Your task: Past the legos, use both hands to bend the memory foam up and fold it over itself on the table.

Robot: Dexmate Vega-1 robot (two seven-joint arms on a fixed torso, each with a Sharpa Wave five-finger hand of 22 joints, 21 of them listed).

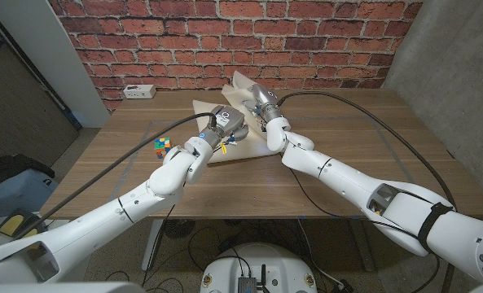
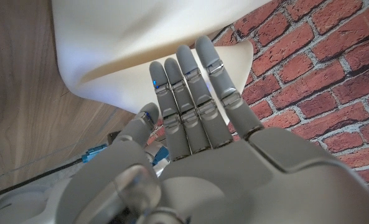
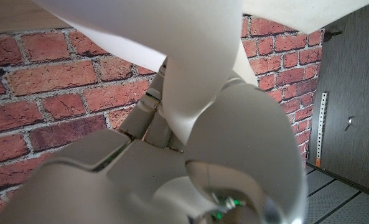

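The cream memory foam lies at the table's far middle, with its right part bent up into a raised flap. My right hand pinches that flap; in the right wrist view the foam runs down between the thumb and the fingers of the right hand. My left hand is at the foam's near side. In the left wrist view the left hand has straight fingers laid against the curled foam, gripping nothing. A small blue connector and yellow tag hang on the left hand's own cables, and blue connectors peek out beside the thumb.
A Rubik's cube sits left of the foam. A white power strip lies at the back left by the brick wall. Bare wooden table stretches to the right and along the front.
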